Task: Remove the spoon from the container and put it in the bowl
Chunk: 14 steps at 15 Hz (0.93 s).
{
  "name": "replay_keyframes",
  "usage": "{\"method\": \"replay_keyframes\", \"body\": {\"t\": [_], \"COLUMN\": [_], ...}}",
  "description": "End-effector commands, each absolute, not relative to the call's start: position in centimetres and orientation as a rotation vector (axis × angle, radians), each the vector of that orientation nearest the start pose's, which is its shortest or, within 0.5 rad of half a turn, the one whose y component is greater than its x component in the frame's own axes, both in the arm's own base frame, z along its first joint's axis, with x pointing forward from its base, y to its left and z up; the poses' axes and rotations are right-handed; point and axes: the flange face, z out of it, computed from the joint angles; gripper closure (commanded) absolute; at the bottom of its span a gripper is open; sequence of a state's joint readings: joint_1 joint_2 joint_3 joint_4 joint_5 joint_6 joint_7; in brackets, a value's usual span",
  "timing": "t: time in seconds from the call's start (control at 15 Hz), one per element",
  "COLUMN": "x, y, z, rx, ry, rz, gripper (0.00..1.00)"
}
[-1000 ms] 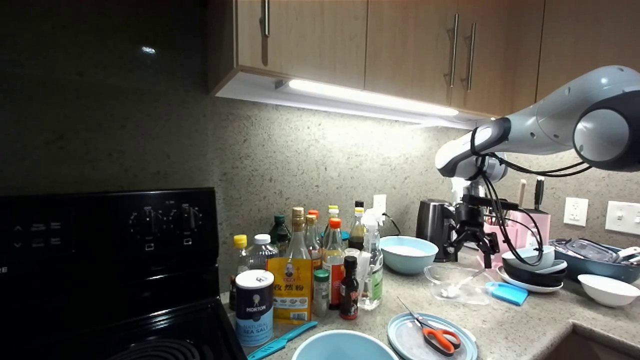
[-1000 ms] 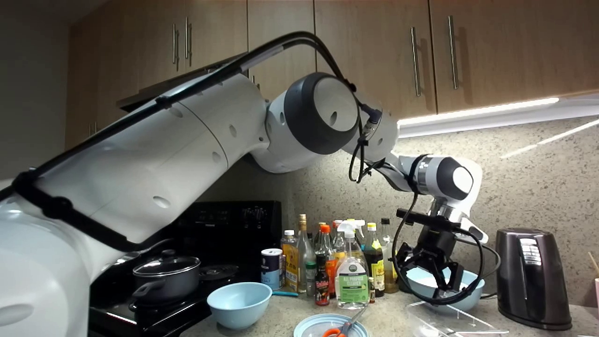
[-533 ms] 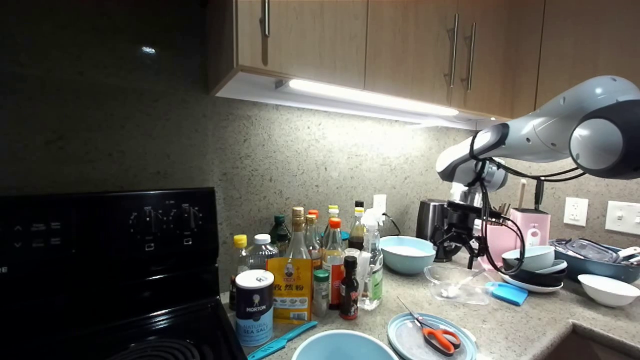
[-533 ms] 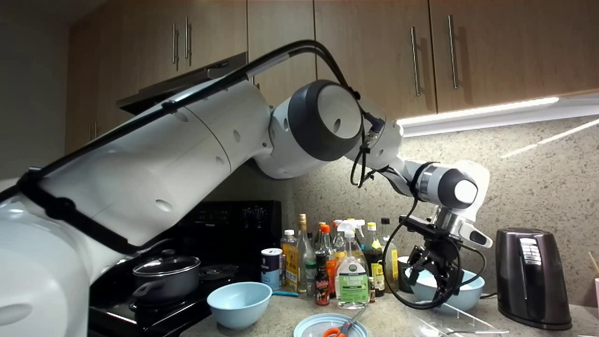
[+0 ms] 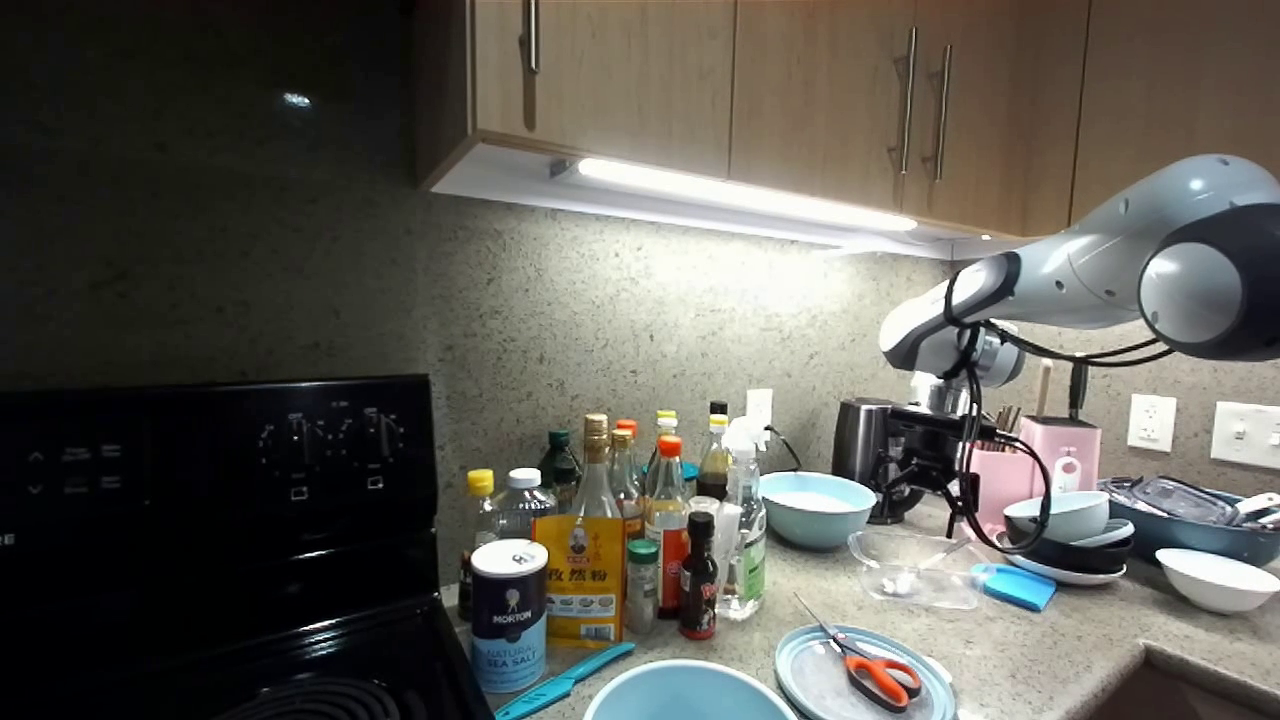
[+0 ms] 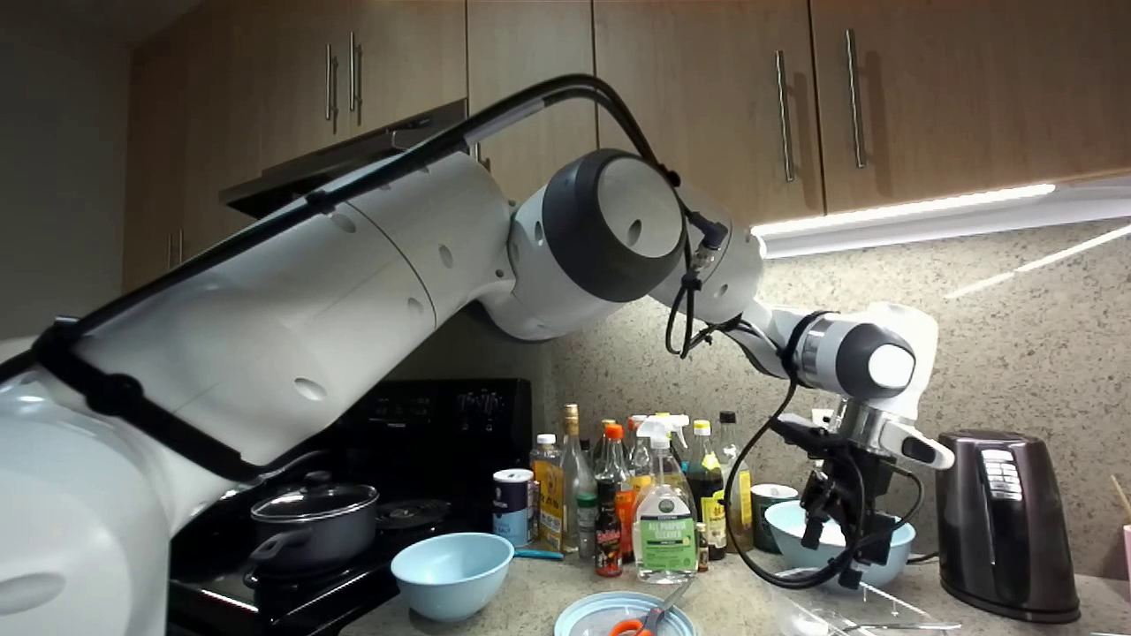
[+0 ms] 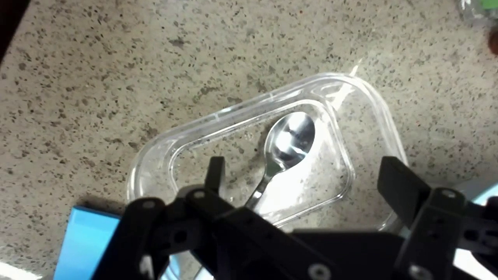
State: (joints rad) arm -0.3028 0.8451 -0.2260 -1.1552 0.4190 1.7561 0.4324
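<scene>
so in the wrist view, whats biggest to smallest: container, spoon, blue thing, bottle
1. Container
2. Spoon or blue thing: unsure, the end effector covers part of both
3. Bottle: smallest, only a corner in frame

Metal spoon (image 7: 290, 142) lay diagonally, head inside clear container (image 7: 243, 105), handle partly hidden; light-blue bowls (image 5: 815, 525) stood upright.

In an exterior view: salt canister (image 5: 510, 620) reads MORTON, NATURAL SEA SALT beneath. Yellow packet (image 5: 580, 560) carries the characters 孜然粉. Black stove panel (image 5: 215, 510) shows RE at the view's left margin; tiny print over the knobs (image 5: 378, 437) looks like OFF. In an exterior view: spray bottle (image 6: 664, 508), green label (image 6: 667, 541), ALL PURPOSE CLEANER. Small dark bottle (image 6: 608, 530) bears lettering on red, too blurred to read.
</scene>
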Motion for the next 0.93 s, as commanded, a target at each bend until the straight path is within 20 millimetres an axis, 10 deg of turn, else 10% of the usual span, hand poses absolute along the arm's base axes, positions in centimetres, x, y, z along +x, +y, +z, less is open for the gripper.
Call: {"method": "replay_keyframes", "body": {"t": [0.0,0.87], "x": [65.5,66.4], "y": [-31.2,-31.9], "z": [28.3,24.4], "rx": [-2.471,-2.173], "ry": [1.683,1.921], "rz": [0.302,0.277], "gripper": [0.00,0.00]}}
